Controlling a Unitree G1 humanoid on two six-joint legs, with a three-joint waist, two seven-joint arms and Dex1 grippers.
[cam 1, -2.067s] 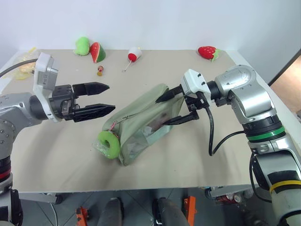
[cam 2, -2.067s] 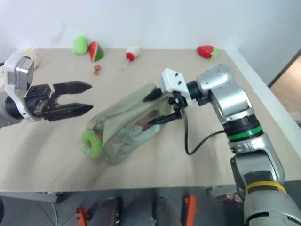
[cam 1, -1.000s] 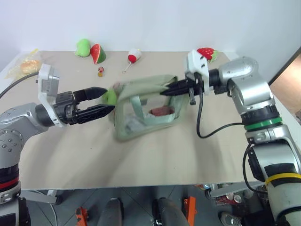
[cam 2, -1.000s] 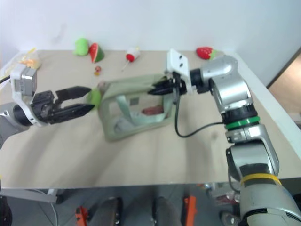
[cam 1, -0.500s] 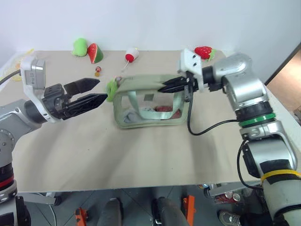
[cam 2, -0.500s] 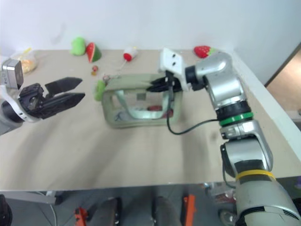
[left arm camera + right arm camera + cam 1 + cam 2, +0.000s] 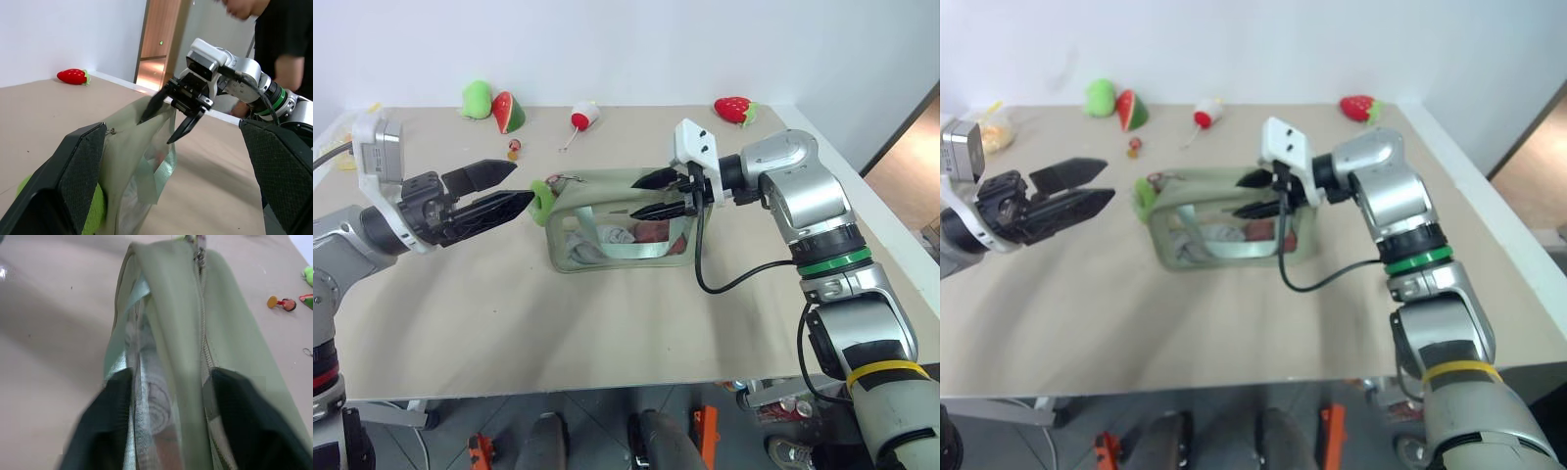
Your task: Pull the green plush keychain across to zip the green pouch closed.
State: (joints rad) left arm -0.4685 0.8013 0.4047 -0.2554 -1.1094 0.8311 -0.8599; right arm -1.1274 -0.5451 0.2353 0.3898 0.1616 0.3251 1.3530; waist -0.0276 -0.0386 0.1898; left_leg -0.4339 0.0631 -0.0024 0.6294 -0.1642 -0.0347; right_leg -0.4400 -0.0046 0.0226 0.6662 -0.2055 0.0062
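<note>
The green pouch (image 7: 607, 183) stands upright on the table (image 7: 607, 323), its clear window showing small items. The green plush keychain (image 7: 541, 196) hangs at the pouch's left end, on the zip line. My left gripper (image 7: 521, 184) is open, level, with its fingertips just left of the keychain and not touching it. My right gripper (image 7: 638, 197) is open at the pouch's right end. In the right wrist view its fingers (image 7: 105, 426) straddle the pouch's top seam (image 7: 186, 323) on both sides.
Along the table's far edge lie a green plush blob (image 7: 475, 98), a watermelon slice plush (image 7: 509, 111), a small red-and-white plush (image 7: 579, 118), a tiny figure (image 7: 516, 152) and a strawberry plush (image 7: 734, 110). A person (image 7: 281, 39) stands beyond the right arm.
My right gripper, shut on the pouch's top edge before, has opened. The pouch has come down from a tilted, lifted pose and now stands on the table. The left gripper stays open.
</note>
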